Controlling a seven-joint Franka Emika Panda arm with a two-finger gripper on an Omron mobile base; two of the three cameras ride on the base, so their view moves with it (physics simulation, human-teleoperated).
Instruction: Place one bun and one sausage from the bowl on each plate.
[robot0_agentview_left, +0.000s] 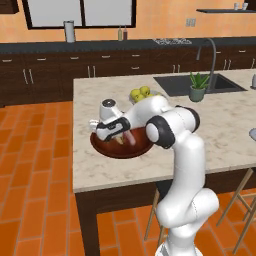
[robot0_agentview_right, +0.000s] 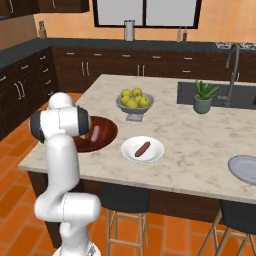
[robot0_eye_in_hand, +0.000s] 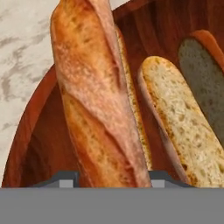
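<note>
The wide, shallow, dark red-brown wooden bowl (robot0_agentview_right: 102, 135) stands on the pale marble counter (robot0_agentview_right: 200, 145) near its left corner, and the white robot arm (robot0_agentview_left: 175, 135) bends down over it, so the gripper (robot0_agentview_left: 119, 136) is low inside the bowl. In the hand view the two dark fingers (robot0_eye_in_hand: 61, 179) stand on both sides of a long tan, crusty hot-dog bun (robot0_eye_in_hand: 98, 100); they are spread around its lower end, but I cannot tell if they already press on it. This bun leans on the wall of the bowl (robot0_eye_in_hand: 35, 144). Just beside it lies a second bun (robot0_eye_in_hand: 183, 127) with its pale, porous cut side up, touching the first one or very near it. A pinkish smooth sausage (robot0_agentview_right: 94, 133) lies in the bowl too. Near the bowl, a round white plate (robot0_agentview_right: 156, 149) carries a reddish-brown sausage (robot0_agentview_right: 142, 149). A round grey plate (robot0_agentview_right: 245, 170) sits well apart at the right edge of the counter. Behind the white plate stands a grey bowl of yellow-green apples (robot0_agentview_right: 134, 99).
</note>
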